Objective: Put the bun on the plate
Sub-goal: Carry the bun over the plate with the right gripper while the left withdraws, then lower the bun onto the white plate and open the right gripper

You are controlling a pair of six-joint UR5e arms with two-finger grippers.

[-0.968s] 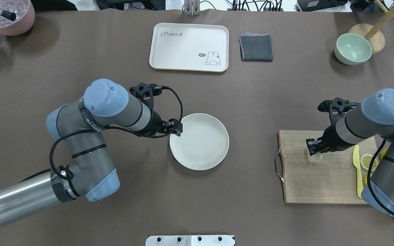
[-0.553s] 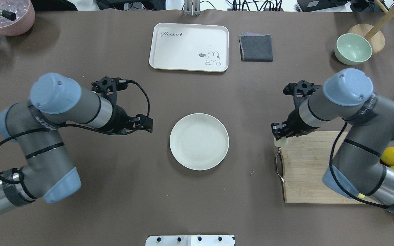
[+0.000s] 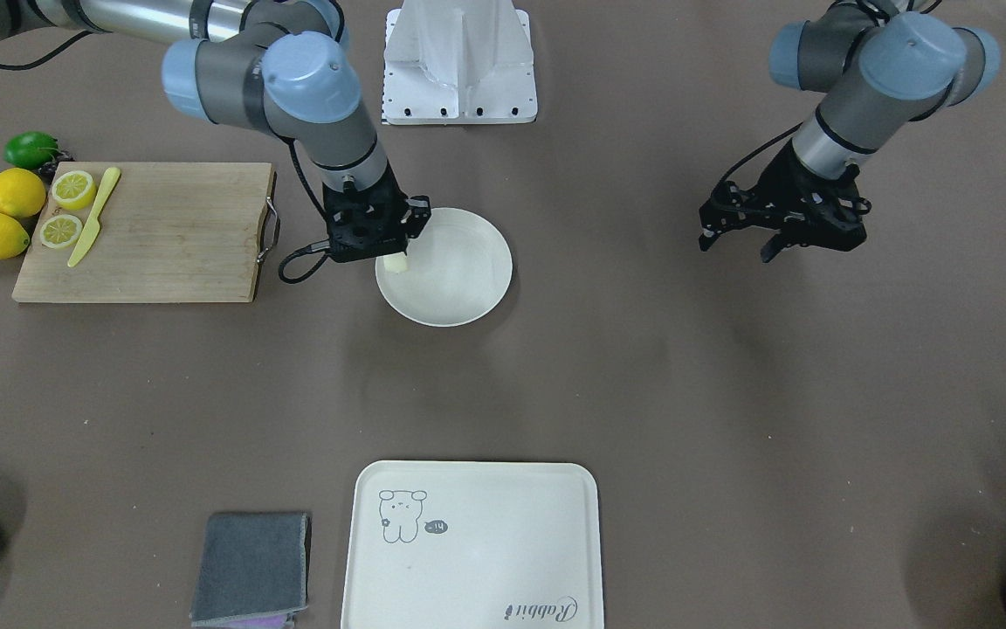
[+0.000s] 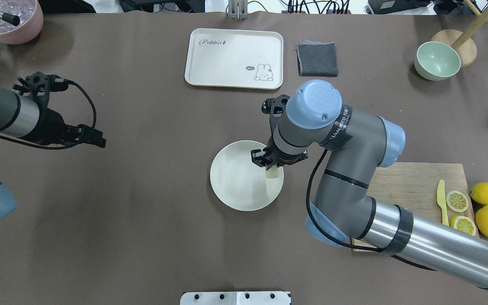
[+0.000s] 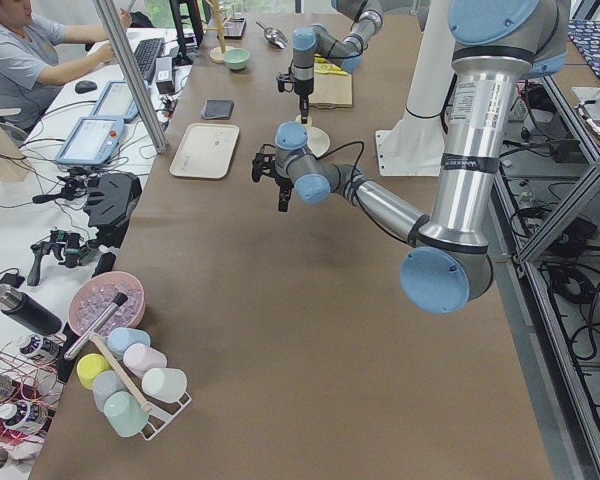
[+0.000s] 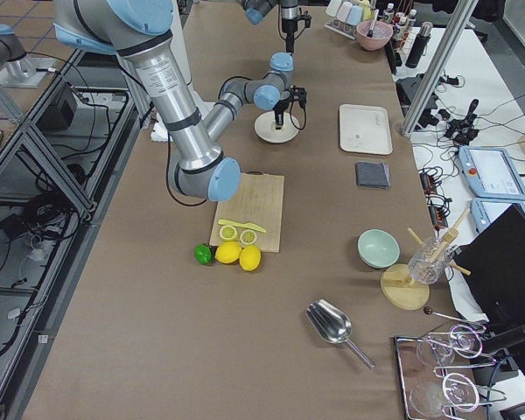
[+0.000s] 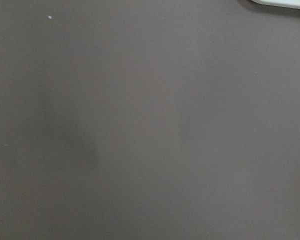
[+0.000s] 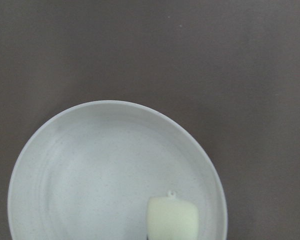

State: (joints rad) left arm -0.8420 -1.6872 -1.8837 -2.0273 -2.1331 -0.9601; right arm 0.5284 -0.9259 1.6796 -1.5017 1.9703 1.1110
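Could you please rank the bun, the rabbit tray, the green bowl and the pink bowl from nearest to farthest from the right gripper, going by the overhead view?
From the right gripper:
1. bun, in its grip over the plate.
2. rabbit tray, far side, middle.
3. green bowl, far right.
4. pink bowl, far left corner.

Cream tray (image 4: 227,59) — the script word "Rabbit" is printed in dark grey near one corner. Near the opposite corner, beside a line-drawn cartoon rabbit (image 4: 264,73), a small dark speech bubble (image 4: 250,67) reads "hi". In the front-facing view both prints appear upside down. Black band (image 4: 339,123) around the right arm — it carries pale lettering, too small to read.
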